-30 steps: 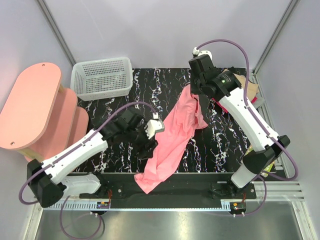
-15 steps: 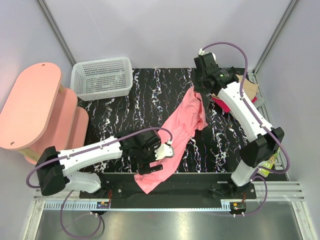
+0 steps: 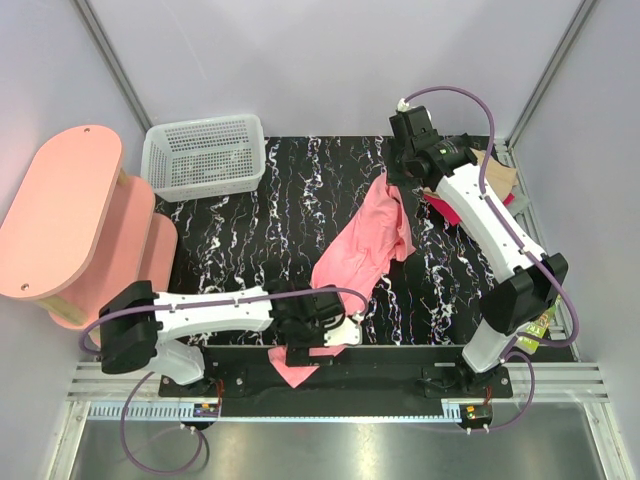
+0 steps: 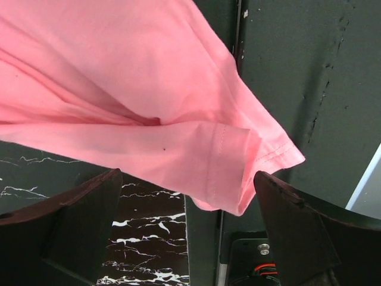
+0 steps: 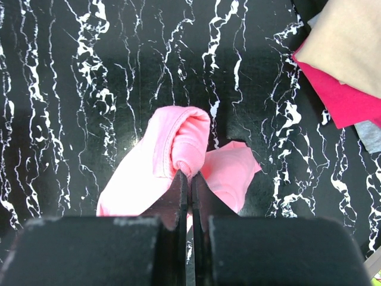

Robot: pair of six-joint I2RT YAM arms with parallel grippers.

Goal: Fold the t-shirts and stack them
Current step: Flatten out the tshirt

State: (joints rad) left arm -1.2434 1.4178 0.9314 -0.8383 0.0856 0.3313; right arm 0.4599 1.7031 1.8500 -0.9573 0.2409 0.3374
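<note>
The bright pink t-shirt (image 3: 360,245) hangs from my right gripper (image 3: 388,182) and drapes down-left across the black marble table to the near edge. In the right wrist view the gripper (image 5: 190,174) is shut on a bunched fold of the shirt (image 5: 178,143), held above the table. My left gripper (image 3: 312,345) is open, low at the near edge, over the shirt's lower end. In the left wrist view its jaws (image 4: 186,196) stand wide on either side of the shirt's hem corner (image 4: 238,161), not closed on it. Folded tan (image 5: 351,42), red (image 5: 339,95) and grey (image 5: 372,134) shirts lie stacked at the right.
A white mesh basket (image 3: 205,155) stands at the back left. The pink oval-topped stool (image 3: 70,215) is off the table's left side. The folded stack (image 3: 503,172) sits behind the right arm. A dark rail (image 4: 297,89) runs along the table's near edge.
My left arm swung from the table's middle left down to the near edge, onto the shirt's lower end. My right gripper moved slightly down with the shirt.
</note>
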